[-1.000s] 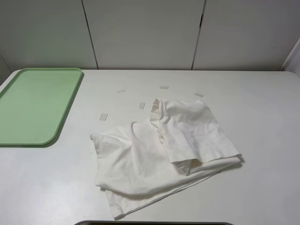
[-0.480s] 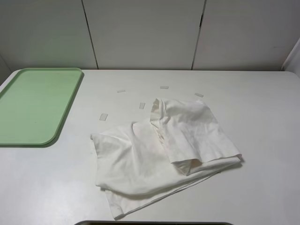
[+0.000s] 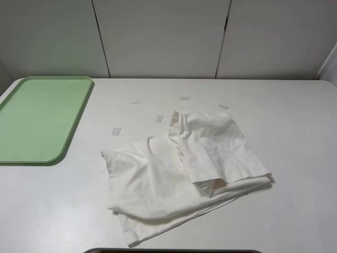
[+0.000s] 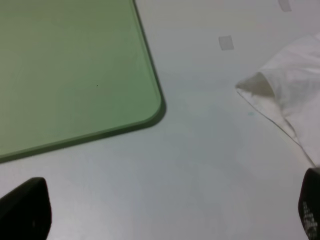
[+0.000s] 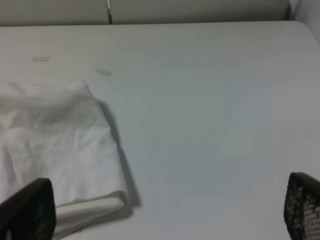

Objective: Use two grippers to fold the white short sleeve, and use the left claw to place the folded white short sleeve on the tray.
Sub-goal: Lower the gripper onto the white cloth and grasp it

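The white short sleeve lies crumpled and partly folded over itself on the white table, right of centre. The pale-green tray lies at the far left with nothing on it. Neither arm shows in the exterior high view. In the left wrist view the left gripper is open, its black fingertips wide apart above bare table between the tray's corner and a shirt edge. In the right wrist view the right gripper is open, with the shirt at one side.
Several small pale tape strips lie on the table behind the shirt. Grey wall panels stand behind the table. A dark edge shows at the table's near side.
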You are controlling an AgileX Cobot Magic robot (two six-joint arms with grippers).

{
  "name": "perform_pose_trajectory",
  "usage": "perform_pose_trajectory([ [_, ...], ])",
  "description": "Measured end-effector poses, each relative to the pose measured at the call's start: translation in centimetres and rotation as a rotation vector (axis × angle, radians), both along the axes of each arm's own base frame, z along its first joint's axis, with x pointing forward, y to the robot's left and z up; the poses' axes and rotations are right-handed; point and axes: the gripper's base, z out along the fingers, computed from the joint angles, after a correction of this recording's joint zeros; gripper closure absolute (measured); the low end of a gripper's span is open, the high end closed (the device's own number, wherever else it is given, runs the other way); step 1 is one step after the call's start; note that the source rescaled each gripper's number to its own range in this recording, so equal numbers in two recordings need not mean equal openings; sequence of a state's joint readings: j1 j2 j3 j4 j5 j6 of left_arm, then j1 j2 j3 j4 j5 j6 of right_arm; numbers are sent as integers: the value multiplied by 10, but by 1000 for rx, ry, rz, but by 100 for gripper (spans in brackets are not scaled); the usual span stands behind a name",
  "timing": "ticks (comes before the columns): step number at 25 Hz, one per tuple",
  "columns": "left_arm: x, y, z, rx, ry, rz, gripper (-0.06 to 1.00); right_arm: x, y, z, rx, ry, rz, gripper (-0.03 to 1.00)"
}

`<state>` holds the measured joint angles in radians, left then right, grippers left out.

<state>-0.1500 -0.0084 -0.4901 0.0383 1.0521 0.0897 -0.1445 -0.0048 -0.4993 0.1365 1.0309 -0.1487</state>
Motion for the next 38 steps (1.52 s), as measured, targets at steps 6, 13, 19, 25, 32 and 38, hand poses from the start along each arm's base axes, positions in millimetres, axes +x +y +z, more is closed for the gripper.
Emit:
perform_pose_trajectory([
  [6, 0, 0, 0, 0, 0, 0, -5, 0, 0, 0, 2, 0, 1, -3],
  [13, 1, -4, 1, -70, 26, -3, -3, 0, 0, 0, 2, 0, 1, -3],
  [19, 37, -24, 12, -228, 160, -59, -2, 0, 0, 0, 2, 0, 1, -3],
  [25, 97, -52, 12, -443, 316, -125, -2, 0, 0, 0, 2, 0, 1, -3],
  [32, 155, -69, -16, -521, 478, -145, -1, 0, 0, 0, 2, 0, 1, -3],
  [38, 179, -74, -40, -530, 578, -131, -1, 0, 0, 0, 2, 0, 1, -3],
])
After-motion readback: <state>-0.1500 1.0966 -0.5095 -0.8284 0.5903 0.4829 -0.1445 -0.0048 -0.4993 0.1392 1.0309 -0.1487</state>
